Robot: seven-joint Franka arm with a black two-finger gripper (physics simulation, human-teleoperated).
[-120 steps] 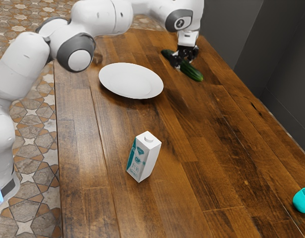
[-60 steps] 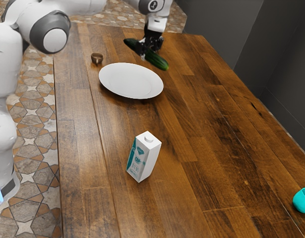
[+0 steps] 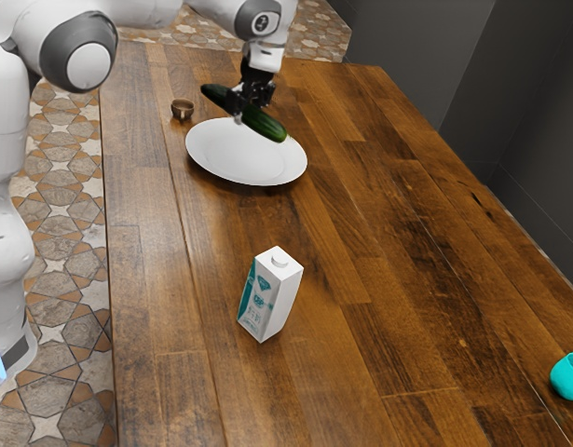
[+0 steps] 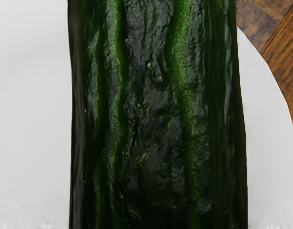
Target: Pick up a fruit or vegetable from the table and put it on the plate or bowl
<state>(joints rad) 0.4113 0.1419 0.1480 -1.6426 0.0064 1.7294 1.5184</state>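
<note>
Leftward in the exterior view since half a second ago, the tool (image 3: 240, 105) now hangs over the white plate (image 3: 225, 156). Its fingers are clenched on the middle of the cucumber (image 3: 269, 128) (image 4: 156, 119), which slants directly below the tool, above the plate's far side. A small brown bowl (image 3: 182, 109) sits near the tool on the counter (image 3: 407, 242); a milk carton (image 3: 268, 295) stands well apart.

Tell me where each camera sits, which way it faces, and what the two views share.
Exterior view: raised at the table's side, looking down across the wooden table; the white arm enters from the upper left, its gripper shut on the cucumber above the plate.
Wrist view: on the hand, facing down at the held cucumber, with the plate beneath.
Shared: cucumber, plate and table wood.
</note>
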